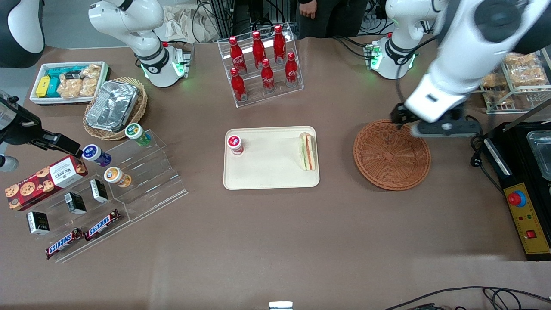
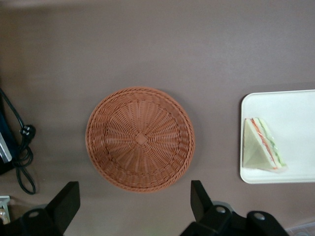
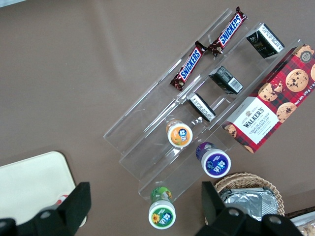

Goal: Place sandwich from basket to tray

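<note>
Tabletop: sandwich [image 1: 307, 151] on tray [image 1: 271, 178], basket [image 1: 391, 155] bare (tool [image 2: 134, 200] spread above).

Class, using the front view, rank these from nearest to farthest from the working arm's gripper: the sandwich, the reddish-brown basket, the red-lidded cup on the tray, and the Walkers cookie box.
The gripper hangs open above the basket's rim.
1. Basket: directly beneath the gripper.
2. Sandwich: on the tray, at its basket-side end.
3. Red-lidded cup: at the tray's other end.
4. Walkers cookie box: toward the parked arm's end of the table.
</note>
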You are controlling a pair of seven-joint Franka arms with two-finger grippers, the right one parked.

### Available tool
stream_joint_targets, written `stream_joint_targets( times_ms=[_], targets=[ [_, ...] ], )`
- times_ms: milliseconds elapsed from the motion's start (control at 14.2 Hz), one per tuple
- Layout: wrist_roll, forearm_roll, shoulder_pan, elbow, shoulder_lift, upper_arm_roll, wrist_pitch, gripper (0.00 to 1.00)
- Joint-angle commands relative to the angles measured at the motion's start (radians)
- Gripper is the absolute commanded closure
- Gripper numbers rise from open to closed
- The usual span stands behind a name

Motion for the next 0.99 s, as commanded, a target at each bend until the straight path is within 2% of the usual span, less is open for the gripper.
stream_joint_targets(
  times_ms=[0, 141, 282, 493, 704, 915],
  targets=[
    [0.044, -0.066, -0.144, -0.119, -0.131, 0.215, 0.006, 0.0],
    [0.044, -0.066, -0.174, -0.173, -0.173, 0.251, 0.032, 0.0],
    [0.047, -0.066, -0.174, -0.155, -0.161, 0.262, 0.043, 0.0],
    [0.167, -0.06, -0.172, -0.072, -0.087, 0.262, 0.046, 0.0],
    [0.169, -0.054, -0.172, -0.043, -0.029, 0.262, 0.064, 0.0],
    [0.167, -0.001, -0.174, -0.052, -0.013, 0.26, 0.116, 0.0]
  ],
)
